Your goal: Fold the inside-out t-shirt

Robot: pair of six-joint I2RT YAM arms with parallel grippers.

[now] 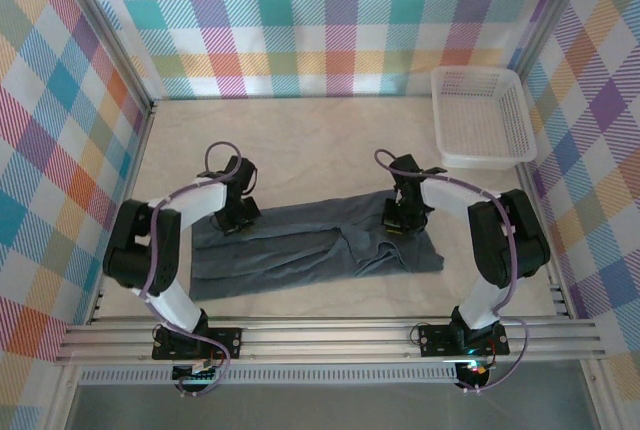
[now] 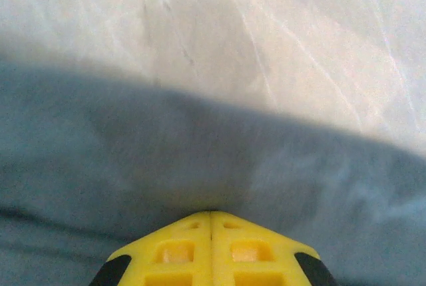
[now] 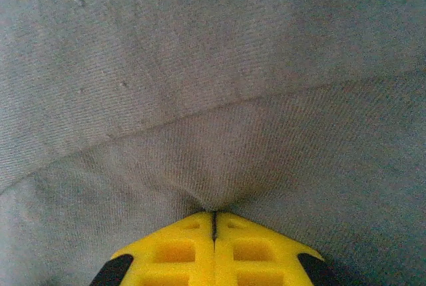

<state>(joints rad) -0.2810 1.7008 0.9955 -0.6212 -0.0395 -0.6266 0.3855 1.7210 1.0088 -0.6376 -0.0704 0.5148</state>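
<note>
On the bench (image 1: 300,130) the inside-out t-shirt (image 1: 310,245) lay with its long axis running left to right. The left pincer (image 1: 237,222) was clenched on cloth at its far edge near the left end, the right pincer (image 1: 398,225) near the right end.

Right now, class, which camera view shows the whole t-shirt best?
The top external view: the t-shirt lies there end to end, spread across the table. The left wrist view gives a blurred strip of the t-shirt beyond closed yellow fingers; the right wrist view gives close-up weave puckered at its fingers.
</note>
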